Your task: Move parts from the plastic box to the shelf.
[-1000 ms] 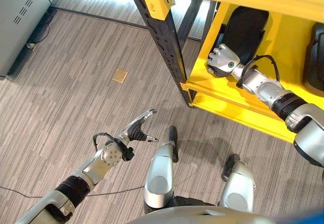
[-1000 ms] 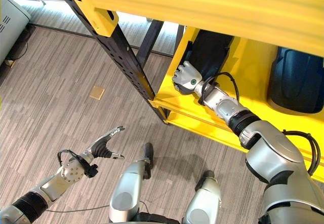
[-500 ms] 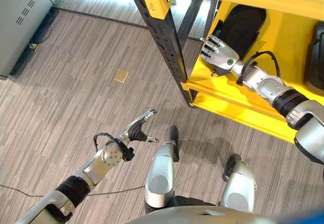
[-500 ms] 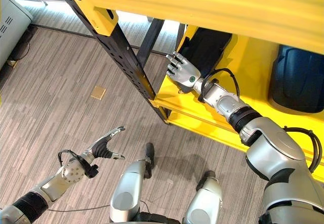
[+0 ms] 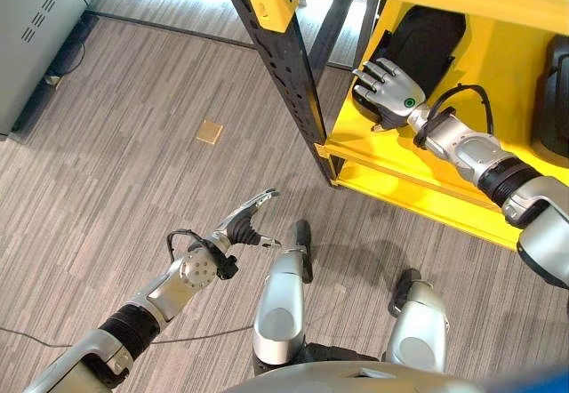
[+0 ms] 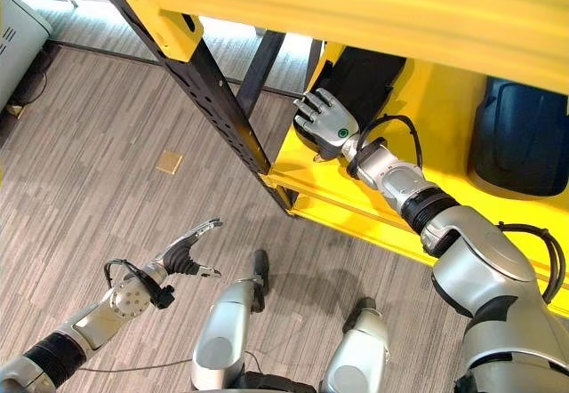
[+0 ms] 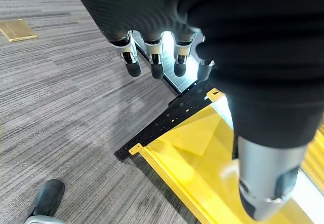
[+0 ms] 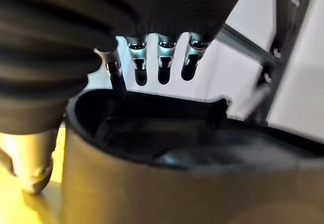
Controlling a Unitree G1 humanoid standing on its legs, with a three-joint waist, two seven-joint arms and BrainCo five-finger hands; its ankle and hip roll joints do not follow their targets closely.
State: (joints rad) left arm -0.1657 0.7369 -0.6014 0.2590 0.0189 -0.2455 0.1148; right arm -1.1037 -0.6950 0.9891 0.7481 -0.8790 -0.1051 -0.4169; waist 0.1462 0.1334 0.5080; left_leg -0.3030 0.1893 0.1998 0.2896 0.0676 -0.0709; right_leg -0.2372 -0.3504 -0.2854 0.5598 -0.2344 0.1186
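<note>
Overhead stereo pair over shelf (image 5: 418, 184); two close wrist views.

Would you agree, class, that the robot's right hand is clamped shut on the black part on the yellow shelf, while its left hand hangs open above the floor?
Not quite. The right hand is open, its fingers straight above the black part on the yellow shelf, as the right wrist view shows. The left hand does hang open above the floor.

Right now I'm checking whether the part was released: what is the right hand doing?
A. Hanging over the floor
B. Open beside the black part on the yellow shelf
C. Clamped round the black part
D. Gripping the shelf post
B: the right hand has straight fingers beside the black part on the yellow shelf.
</note>
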